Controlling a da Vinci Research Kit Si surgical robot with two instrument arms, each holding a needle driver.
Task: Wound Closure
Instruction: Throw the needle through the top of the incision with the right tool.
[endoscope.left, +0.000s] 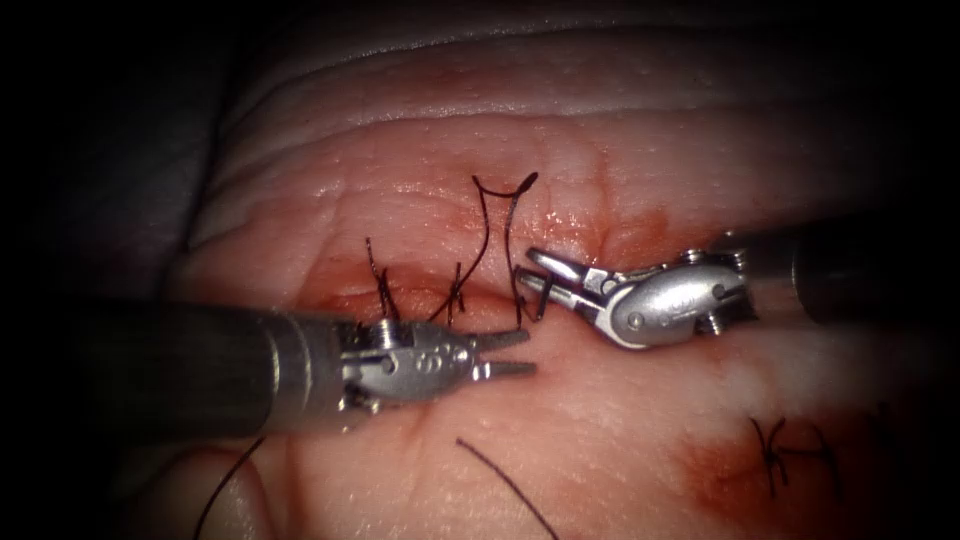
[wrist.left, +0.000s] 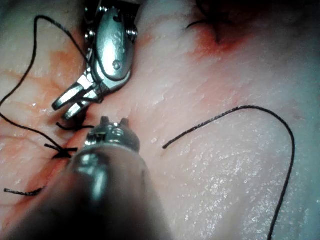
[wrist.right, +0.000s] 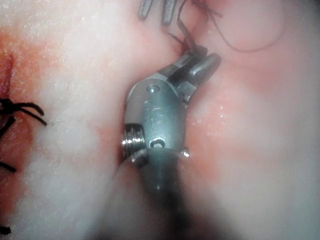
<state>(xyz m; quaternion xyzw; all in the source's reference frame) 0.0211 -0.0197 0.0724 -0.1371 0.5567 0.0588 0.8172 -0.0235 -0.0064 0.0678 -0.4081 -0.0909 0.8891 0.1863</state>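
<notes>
Two tools are seen over the tissue (endoscope.left: 640, 130) in the endoscope view. At lower left, the left tool (endoscope.left: 515, 354) is held with its jaws narrowly parted and nothing between them. At centre right, the right tool (endoscope.left: 532, 275) is held with jaws open around a strand of thread (endoscope.left: 512, 250) standing up from the cut (endoscope.left: 420, 295). Knotted stitches (endoscope.left: 385, 285) are seen along the cut, and a loose thread end (endoscope.left: 505, 485) at bottom centre.
</notes>
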